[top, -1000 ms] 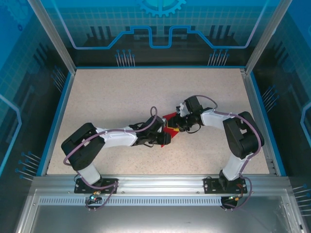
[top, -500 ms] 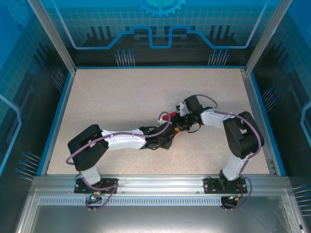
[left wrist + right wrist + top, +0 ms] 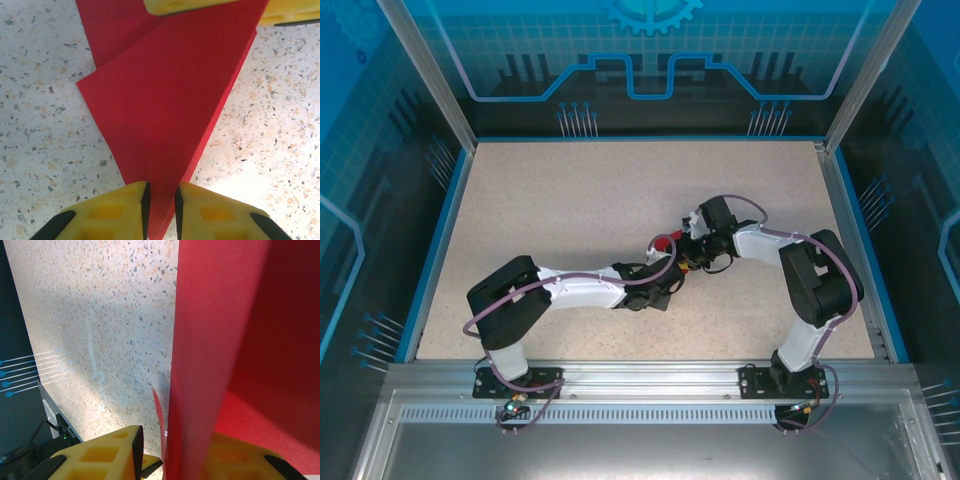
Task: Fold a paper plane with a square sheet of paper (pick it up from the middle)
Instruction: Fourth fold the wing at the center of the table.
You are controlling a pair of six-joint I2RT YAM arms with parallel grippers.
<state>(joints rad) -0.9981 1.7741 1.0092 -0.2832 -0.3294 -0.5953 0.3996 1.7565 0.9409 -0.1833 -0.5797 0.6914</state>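
While low, tip-to-tip over table (image 3: 540,200), L fingers (image 3: 110,212) & R fingers (image 3: 100,457) parted at paper plane (image 3: 165,100).

- Speckled beige tabletop (image 3: 560,210), pale with dark and orange flecks in the left wrist view (image 3: 40,100).
- Blue rim (image 3: 438,250) along the tabletop's left, far and right edges.
- Translucent blue back wall (image 3: 650,60) with a grid pattern, angular line art and a gear graphic (image 3: 650,10) at its top.
- Two aluminium posts (image 3: 425,70) slanting up at the far corners.
- Aluminium rail (image 3: 640,375) across the near edge, with a slotted strip (image 3: 620,412) just below it.
- Dark side wall with thin light-blue lines (image 3: 12,370) in the right wrist view.
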